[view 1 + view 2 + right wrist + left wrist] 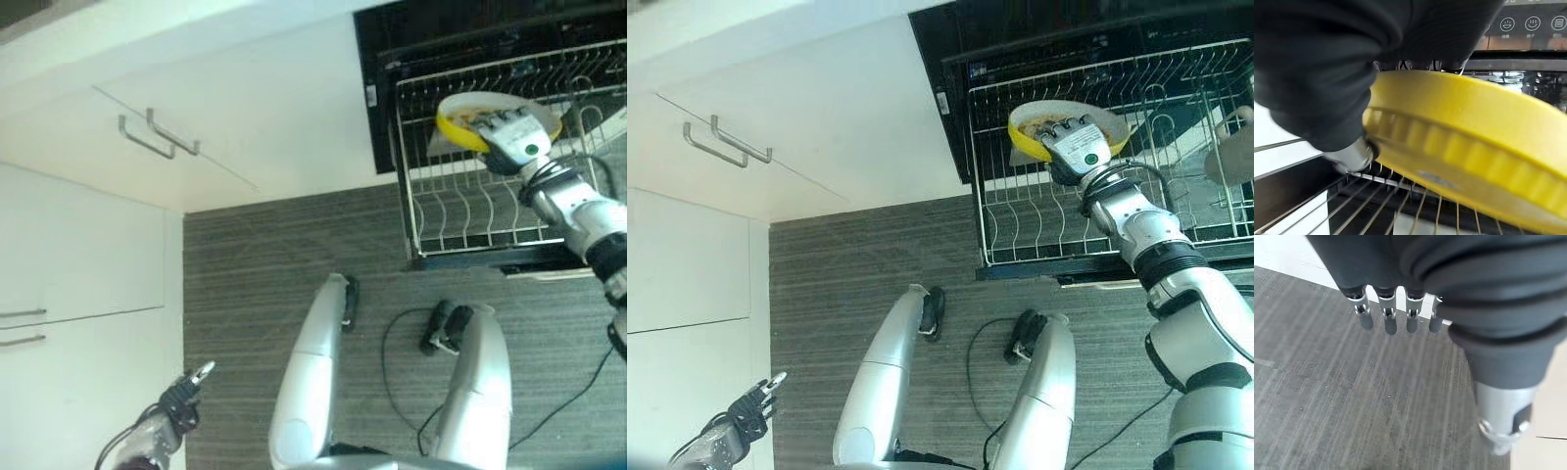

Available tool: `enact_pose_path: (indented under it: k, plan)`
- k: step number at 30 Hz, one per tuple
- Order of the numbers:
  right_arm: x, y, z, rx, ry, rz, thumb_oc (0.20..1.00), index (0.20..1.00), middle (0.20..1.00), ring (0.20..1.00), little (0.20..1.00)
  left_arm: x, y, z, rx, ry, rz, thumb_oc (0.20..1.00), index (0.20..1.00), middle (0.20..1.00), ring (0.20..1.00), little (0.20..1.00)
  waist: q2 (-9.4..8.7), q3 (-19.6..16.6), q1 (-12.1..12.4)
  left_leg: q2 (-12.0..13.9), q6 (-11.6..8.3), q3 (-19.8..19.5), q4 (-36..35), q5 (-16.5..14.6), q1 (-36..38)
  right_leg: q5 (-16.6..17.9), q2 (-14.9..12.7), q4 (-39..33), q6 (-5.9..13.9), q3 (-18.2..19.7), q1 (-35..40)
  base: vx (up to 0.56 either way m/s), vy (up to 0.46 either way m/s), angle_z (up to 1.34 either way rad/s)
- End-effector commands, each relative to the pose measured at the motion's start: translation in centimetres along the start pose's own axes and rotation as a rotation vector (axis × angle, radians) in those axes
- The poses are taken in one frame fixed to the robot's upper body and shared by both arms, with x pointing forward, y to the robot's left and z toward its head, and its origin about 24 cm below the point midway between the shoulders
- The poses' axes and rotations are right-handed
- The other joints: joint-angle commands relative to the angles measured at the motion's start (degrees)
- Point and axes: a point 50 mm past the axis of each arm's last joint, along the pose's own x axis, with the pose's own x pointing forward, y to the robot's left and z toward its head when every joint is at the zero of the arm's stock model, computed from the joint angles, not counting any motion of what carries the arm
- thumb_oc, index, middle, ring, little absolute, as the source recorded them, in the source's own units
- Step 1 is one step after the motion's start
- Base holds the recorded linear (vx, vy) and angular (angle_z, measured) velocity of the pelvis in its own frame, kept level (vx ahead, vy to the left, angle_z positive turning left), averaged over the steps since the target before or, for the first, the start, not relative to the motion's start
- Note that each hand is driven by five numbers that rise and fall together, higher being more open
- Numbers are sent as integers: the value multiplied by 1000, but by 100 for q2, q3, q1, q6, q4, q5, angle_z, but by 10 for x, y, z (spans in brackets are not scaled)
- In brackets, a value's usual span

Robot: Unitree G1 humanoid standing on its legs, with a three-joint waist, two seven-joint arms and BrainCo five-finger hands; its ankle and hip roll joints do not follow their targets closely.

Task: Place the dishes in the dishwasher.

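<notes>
Releasing yellow dish (1065, 122), right hand (1080, 149) over dishwasher rack (1019, 230).

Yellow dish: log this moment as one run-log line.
right robot hand: releasing round yellow ribbed dish | position: over pulled-out wire dishwasher rack | left robot hand: open, idle over grey striped floor

"Any words or numbers you can make out?"

"None. The dishwasher's control panel (1528, 27) carries small round pictogram buttons, two like smiling faces and one like a lined page, with tiny lettering beneath them too small to make out."

"Anything else?"

"A small pale sticker (942, 101) sits on the left edge of the dishwasher front, its print too small to tell."
</notes>
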Motion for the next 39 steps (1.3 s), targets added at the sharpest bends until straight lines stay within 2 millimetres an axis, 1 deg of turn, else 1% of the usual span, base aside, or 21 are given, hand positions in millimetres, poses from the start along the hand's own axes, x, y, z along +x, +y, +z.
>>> enact_pose_path:
  k: [1, 4, 8, 13, 14, 15, 16, 17, 18, 19, 20, 21, 22, 23, 26, 31, 32, 33, 35, 36, 39]
  plan:
    - [-12, 27, -3, 109, 73, 225, 1000, 1000, 1000, 1000, 1000, -9, 31, -2, 72, 36, 72, 1000, 1000, 1000, 1000, 1000, -109, 129, 167, 255, -77, -282, -340, -165, 415, 256, -244, -531, 416, 294, 380, 0, 0, 0]
    - [-16, 38, -1, 181, 101, 322, 1000, 1000, 1000, 1000, 1000, -9, 32, 3, 85, 29, 77, 1000, 1000, 1000, 1000, 1000, -121, 146, 200, 234, -80, -288, -345, -163, 427, 258, -246, -544, 400, 272, 404, 6, -10, 1]
    - [-27, 55, -4, 314, 199, 452, 1000, 1000, 1000, 1000, 1000, -10, 34, 11, 109, 21, 81, 1000, 1000, 1000, 1000, 1000, -119, 179, 223, 226, -81, -287, -342, -158, 431, 290, -271, -555, 388, 260, 397, 4, -12, 2]
    - [-27, 56, -2, 398, 231, 469, 1000, 1000, 1000, 1000, 1000, -10, 32, 14, 119, 20, 76, 1000, 1000, 1000, 1000, 1000, -120, 185, 229, 226, -81, -277, -356, -146, 449, 313, -280, -568, 392, 239, 414, 0, 0, 0]
    - [-27, 55, -5, 486, 286, 472, 1000, 1000, 1000, 1000, 1000, -10, 31, 15, 118, 22, 74, 1000, 1000, 1000, 1000, 1000, -122, 196, 217, 230, -81, -267, -365, -143, 472, 317, -277, -571, 390, 234, 431, 0, 0, 0]
    - [-27, 55, -5, 503, 295, 473, 1000, 1000, 1000, 1000, 1000, -10, 31, 15, 118, 22, 74, 1000, 1000, 1000, 1000, 1000, -123, 197, 215, 231, -82, -266, -368, -142, 478, 318, -276, -571, 390, 234, 435, -2, 56, 0]
    - [-29, 53, -13, 678, 416, 482, 1000, 1000, 1000, 1000, 1000, -11, 28, 7, 114, 31, 70, 1000, 1000, 1000, 1000, 1000, -118, 215, 168, 258, -98, -252, -412, -120, 531, 335, -252, -612, 382, 252, 478, 8, 71, 0]
    - [-32, 53, -16, 795, 478, 465, 1000, 1000, 1000, 1000, 1000, -12, 28, 3, 113, 38, 71, 1000, 1000, 1000, 1000, 1000, -110, 227, 151, 270, -92, -236, -460, -102, 568, 344, -249, -640, 381, 248, 513, 10, 81, -1]
    - [-28, 43, -16, 1008, 516, 363, 1000, 1000, 1000, 1000, 1000, -13, 28, -1, 109, 46, 77, 1000, 1000, 1000, 1000, 1000, -124, 245, 120, 293, -93, -222, -512, -69, 607, 375, -231, -678, 379, 252, 544, 17, 54, -1]
    - [-21, 25, -13, 1244, 502, 246, 1000, 1000, 1000, 1000, 1000, -16, 31, -13, 94, 56, 85, 1000, 1000, 1000, 1000, 1000, -160, 259, 59, 331, -107, -211, -584, -43, 676, 395, -182, -749, 363, 272, 607, 23, 57, -2]
    - [-21, 17, -5, 1394, 470, 167, 1000, 1000, 1000, 1000, 1000, -19, 31, -25, 83, 63, 85, 1000, 1000, 1000, 1000, 1000, -191, 264, -1, 358, -110, -188, -670, -23, 746, 406, -138, -805, 365, 290, 661, 43, 84, -4]
    - [-26, 9, 4, 1467, 410, 104, 1000, 1000, 1000, 1000, 1000, -22, 31, -36, 69, 69, 88, 1000, 1000, 1000, 1000, 1000, -233, 269, -91, 400, -111, -155, -752, -10, 813, 408, -88, -856, 375, 313, 719, 39, 78, -10]
    - [-28, 6, 6, 1481, 387, 87, 1000, 1000, 1000, 1000, 1000, -23, 31, -39, 63, 71, 88, 1000, 1000, 1000, 1000, 1000, -251, 276, -121, 415, -112, -144, -772, -5, 833, 410, -71, -871, 375, 319, 736, 40, 83, -18]
    - [-35, -8, 10, 1559, 332, -21, 1000, 1000, 1000, 1000, 1000, -25, 28, -48, 26, 75, 89, 1000, 1000, 1000, 1000, 1000, -297, 307, -223, 459, -104, -121, -827, 6, 889, 419, -26, -892, 383, 344, 770, 30, 67, -23]
    - [-49, -32, 18, 1737, 271, -243, 1000, 1000, 1000, 1000, 1000, -29, 24, -67, -23, 102, 97, 1000, 1000, 1000, 1000, 1000, -353, 351, -419, 540, -103, -48, -882, -27, 1025, 404, 71, -939, 408, 393, 873, 48, 93, -19]
    - [-67, -72, 30, 1994, 101, -480, 1000, 1000, 1000, 1000, 1000, -28, -1, -83, -60, 96, 66, 1000, 1000, 1000, 1000, 1000, -424, 377, -637, 653, -100, 48, -1099, 2, 1195, 446, 177, -1124, 423, 457, 992, 23, 102, -24]
    - [-71, -74, 31, 2016, 95, -497, 1000, 1000, 1000, 1000, 1000, -28, -4, -84, -65, 96, 64, 1000, 1000, 1000, 1000, 1000, -440, 376, -667, 668, -112, 64, -1127, 12, 1204, 458, 190, -1148, 430, 468, 996, -3, 70, -19]
    - [-79, -80, 27, 2066, 95, -566, 1000, 1000, 1000, 1000, 1000, -28, -8, -85, -71, 96, 63, 1000, 1000, 1000, 1000, 1000, -466, 392, -731, 686, -117, 90, -1187, 35, 1218, 490, 224, -1221, 424, 493, 1009, -20, 60, -10]
    - [-86, -82, 24, 2048, 101, -621, 1000, 1000, 1000, 1000, 1000, -28, -9, -86, -78, 98, 65, 1000, 1000, 1000, 1000, 1000, -478, 391, -766, 697, -124, 110, -1235, 51, 1229, 509, 243, -1268, 426, 502, 1016, -20, 42, -6]
    - [-97, -89, 17, 1991, 112, -764, 1000, 1000, 1000, 1000, 1000, -28, -12, -89, -85, 98, 70, 1000, 1000, 1000, 1000, 1000, -509, 391, -822, 717, -126, 127, -1304, 62, 1256, 533, 275, -1355, 427, 514, 1051, -15, 26, -4]
    - [-122, -101, 6, 1873, 128, -1005, 1000, 1000, 1000, 1000, 1000, -28, -18, -92, -95, 92, 83, 1000, 1000, 1000, 1000, 1000, -567, 399, -909, 754, -131, 139, -1396, 63, 1295, 568, 331, -1473, 441, 541, 1097, -11, 10, -16]
